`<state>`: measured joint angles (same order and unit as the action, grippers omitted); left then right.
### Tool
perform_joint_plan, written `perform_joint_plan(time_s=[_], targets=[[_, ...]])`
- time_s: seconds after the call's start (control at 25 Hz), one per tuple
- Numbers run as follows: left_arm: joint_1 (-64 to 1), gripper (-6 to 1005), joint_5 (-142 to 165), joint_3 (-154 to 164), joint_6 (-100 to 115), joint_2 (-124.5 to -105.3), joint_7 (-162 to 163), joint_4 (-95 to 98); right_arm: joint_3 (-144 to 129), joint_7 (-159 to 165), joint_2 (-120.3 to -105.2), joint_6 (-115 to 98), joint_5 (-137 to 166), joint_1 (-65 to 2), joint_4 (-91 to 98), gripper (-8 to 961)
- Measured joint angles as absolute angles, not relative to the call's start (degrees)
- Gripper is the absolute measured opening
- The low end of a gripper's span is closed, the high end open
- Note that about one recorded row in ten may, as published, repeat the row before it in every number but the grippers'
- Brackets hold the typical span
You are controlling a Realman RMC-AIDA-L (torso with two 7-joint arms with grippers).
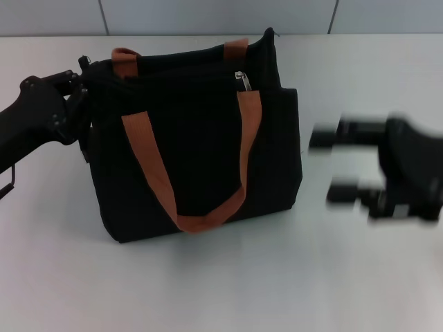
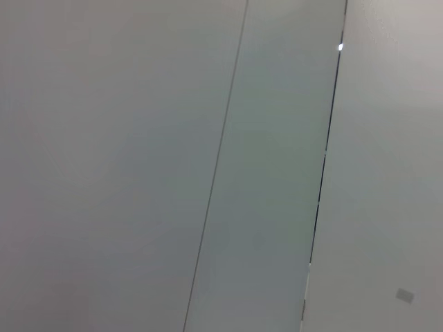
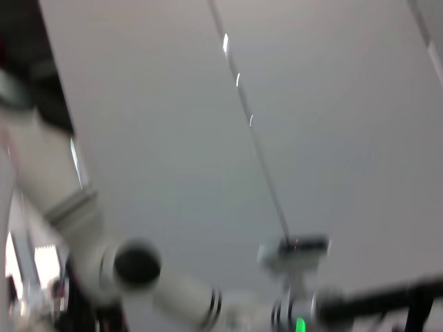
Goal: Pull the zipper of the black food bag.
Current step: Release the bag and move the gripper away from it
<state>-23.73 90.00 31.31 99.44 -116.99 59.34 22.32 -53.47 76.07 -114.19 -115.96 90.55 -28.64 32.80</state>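
The black food bag [image 1: 197, 159] stands upright in the middle of the white table in the head view, with an orange-brown strap handle [image 1: 201, 221] hanging down its front. The silver zipper [image 1: 241, 80] pull sits at the right end of the zip line on top. My left gripper [image 1: 82, 93] is pressed against the bag's upper left corner; black on black hides its grip. My right gripper [image 1: 329, 164] is open and empty, blurred, to the right of the bag and apart from it, below the zipper's height. Neither wrist view shows the bag.
The white table [image 1: 228, 283] extends in front of and right of the bag. A pale panelled wall [image 1: 208, 15] runs behind it. The left wrist view shows only wall panels [image 2: 138, 166]. The right wrist view shows a white robot arm link [image 3: 90, 235] and wall.
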Motion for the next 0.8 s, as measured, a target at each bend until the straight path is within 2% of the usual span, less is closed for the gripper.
perform_joint_plan(time_s=[0.08, 0.12, 0.28, 0.8], targets=[[-23.7, 12, 90.3, 31.4, 99.3, -116.65, 60.7, 22.3, -53.2, 67.7, -116.0, -113.4, 97.8, -26.4, 32.1, 629], [-23.7, 12, 90.8, 31.5, 99.2, -116.34, 61.6, 22.3, -53.2, 67.7, -116.0, -113.4, 97.8, -26.4, 32.1, 645], [-23.7, 12, 91.6, 31.6, 99.1, -115.96, 62.7, 22.3, -53.5, 58.2, -118.46, -106.3, 104.1, -24.4, 29.7, 679], [-23.5, 14, 94.4, 33.2, 98.3, -114.03, 72.1, 25.6, -53.0, 52.5, -118.92, -101.9, 105.5, -24.3, 25.4, 680]])
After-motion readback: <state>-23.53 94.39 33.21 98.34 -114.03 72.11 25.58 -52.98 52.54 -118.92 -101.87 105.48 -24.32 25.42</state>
